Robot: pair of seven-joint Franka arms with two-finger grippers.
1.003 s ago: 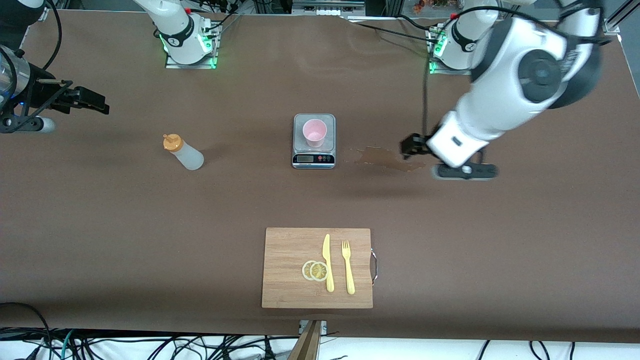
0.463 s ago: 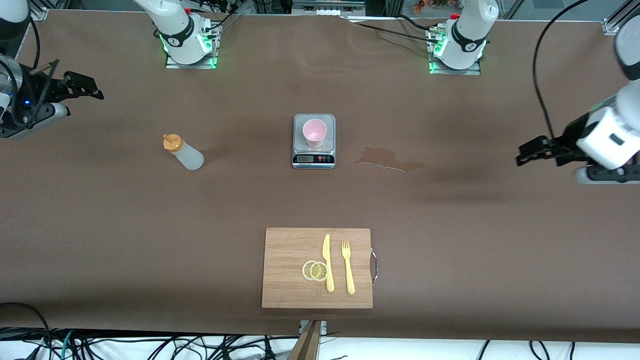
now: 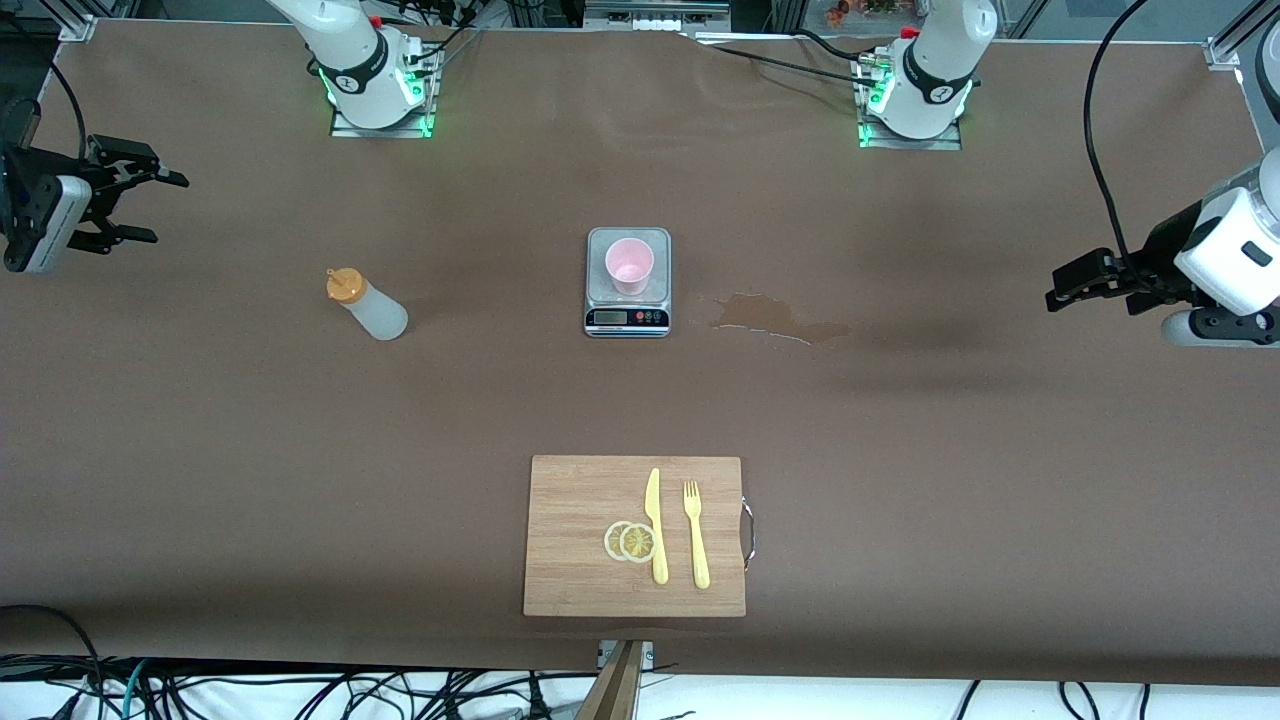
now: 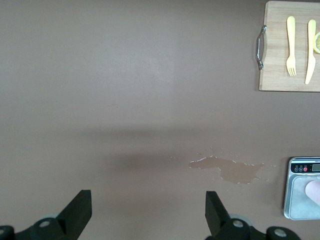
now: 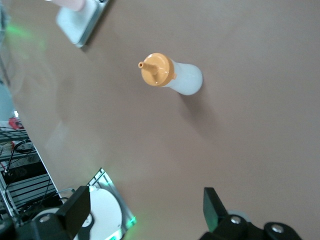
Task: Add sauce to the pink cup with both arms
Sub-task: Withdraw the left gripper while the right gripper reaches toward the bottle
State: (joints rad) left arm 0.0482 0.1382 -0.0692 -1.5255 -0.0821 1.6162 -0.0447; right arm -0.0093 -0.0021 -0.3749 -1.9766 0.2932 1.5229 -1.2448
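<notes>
The sauce bottle (image 3: 366,306), whitish with an orange nozzle cap, stands on the table toward the right arm's end; it also shows in the right wrist view (image 5: 176,77). The pink cup (image 3: 629,265) stands on a small scale (image 3: 627,318) at the table's middle. My right gripper (image 3: 163,208) hangs open and empty over the right arm's end of the table, well apart from the bottle. My left gripper (image 3: 1068,285) hangs open and empty over the left arm's end. In the left wrist view its fingers (image 4: 80,210) stand wide apart over bare table, and the cup (image 4: 314,190) peeks in at the edge.
A brown liquid spill (image 3: 775,318) lies on the table beside the scale, toward the left arm's end. A wooden cutting board (image 3: 575,530) with a yellow knife, a yellow fork and two lemon slices lies nearer to the front camera. The arm bases (image 3: 375,80) stand along the table's edge.
The left arm has swung from beside the spill out to its own end of the table. The right gripper has shifted and turned a good way at its end. Bottle and cup have not moved.
</notes>
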